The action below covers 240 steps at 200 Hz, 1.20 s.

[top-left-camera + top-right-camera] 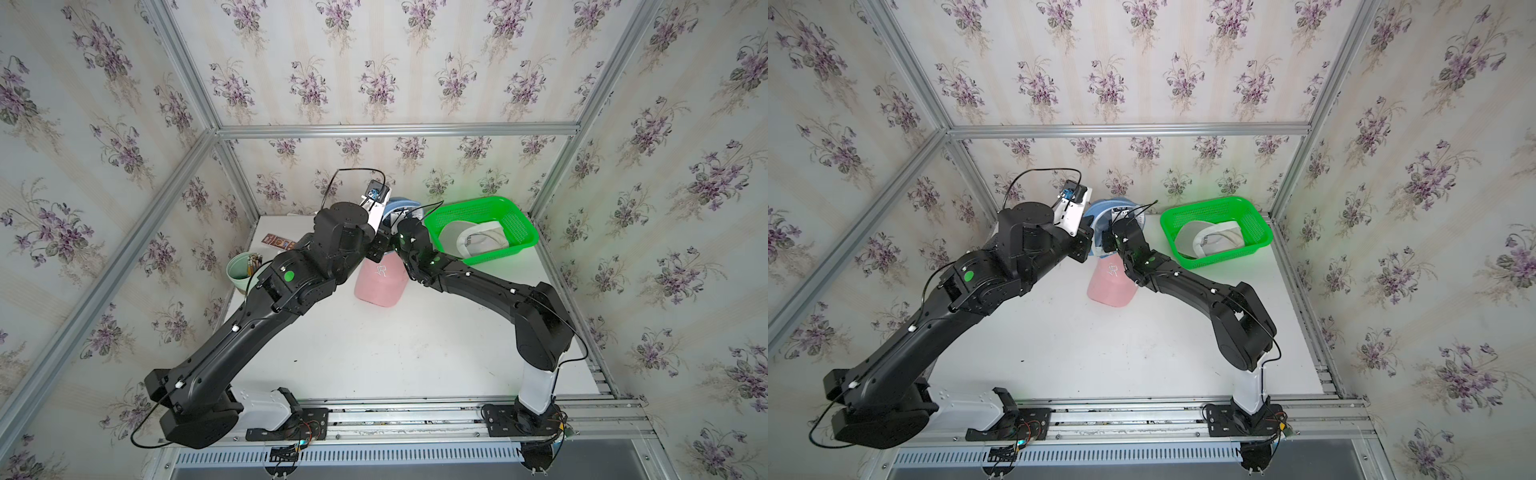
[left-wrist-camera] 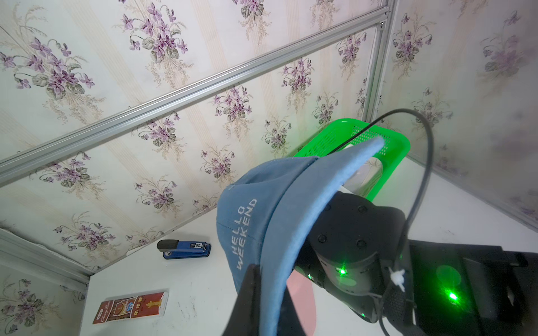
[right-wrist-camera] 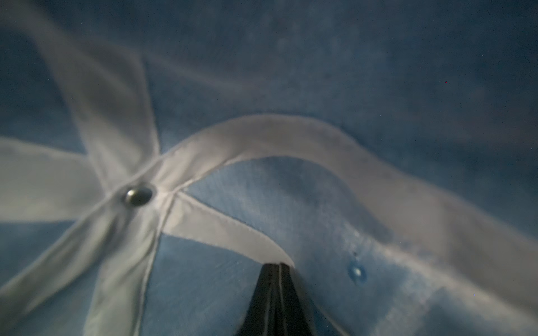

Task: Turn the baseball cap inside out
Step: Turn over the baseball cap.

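The blue baseball cap (image 2: 250, 221), lettered "HELLO WEEKEND", is held clear of the tabletop (image 1: 395, 353) between the two tools. The left tool (image 2: 262, 279) is clenched on the edge of the cap's brim (image 2: 305, 203), with one black finger (image 2: 247, 299) lying on the crown side of the brim and the other on its underside. The right tool (image 3: 279, 269) sits inside the crown, so both top views show only its wrist entering the cap opening. Its jaws are pressed flat together, and their tip meets the lining at the end of a white seam tape (image 3: 227, 229). Whether any fabric is pinched between them cannot be told. The tapes converge on a metal rivet (image 3: 139, 195) a short way off to one side of that tip. Directly below both tools, a pink cap (image 1: 380, 282) rests on the tabletop. Beyond the right tool stands a green basket (image 1: 528, 232) containing a white cap (image 1: 469, 241). Beyond the left tool, towards the wall, lie a blue stapler (image 2: 185, 249) and a red-and-white printed packet (image 2: 131, 307).
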Tool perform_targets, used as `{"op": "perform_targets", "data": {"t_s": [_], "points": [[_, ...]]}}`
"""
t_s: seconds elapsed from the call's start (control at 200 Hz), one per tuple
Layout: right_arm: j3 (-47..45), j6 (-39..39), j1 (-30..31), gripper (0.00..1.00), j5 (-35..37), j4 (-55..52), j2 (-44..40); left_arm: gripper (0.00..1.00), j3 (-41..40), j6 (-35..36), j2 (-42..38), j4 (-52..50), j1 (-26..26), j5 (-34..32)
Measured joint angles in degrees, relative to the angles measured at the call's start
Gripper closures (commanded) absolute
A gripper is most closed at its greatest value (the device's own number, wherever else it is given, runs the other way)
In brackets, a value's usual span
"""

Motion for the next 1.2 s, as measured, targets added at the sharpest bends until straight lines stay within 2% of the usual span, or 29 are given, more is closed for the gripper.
{"op": "perform_targets", "data": {"t_s": [0.055,0.155,0.375,0.415,0.49,0.549,0.659,0.809,1.199], "points": [[-3.23,-0.17,-0.04,0.77,-1.49,-0.07,-2.19,1.0,-0.02,0.33,0.15,0.04,0.0,-0.48],[-10.86,-0.31,-0.11,0.72,-4.57,0.76,-8.55,1.0,0.0,2.67,0.55,0.11,0.0,-2.75],[-23.47,-0.42,-0.22,0.66,-10.64,4.35,-22.51,1.0,2.38,6.03,1.05,0.15,0.37,-6.12],[-25.33,-0.48,-0.22,0.69,-10.86,4.9,-24.46,1.0,2.69,6.38,1.11,0.15,0.39,-6.36],[-28.0,-0.63,-0.22,0.84,-10.86,5.57,-27.67,1.0,2.93,6.47,1.2,0.13,0.37,-6.45],[-28.44,-0.79,-0.31,0.91,-10.23,6.03,-28.81,1.0,3.19,6.56,1.31,0.04,0.37,-6.43],[-27.52,-1.18,-0.33,1.0,-10.25,7.1,-28.63,1.0,3.76,6.32,1.7,-0.39,0.37,-6.1],[-25.66,-0.09,-0.35,1.0,-14.64,11.17,-25.75,1.0,3.87,5.22,1.77,-1.62,0.37,-4.46],[-17.11,7.23,1.05,1.0,-26.03,21.35,-11.23,1.0,6.73,1.44,2.16,-3.85,1.25,1.84]]}}
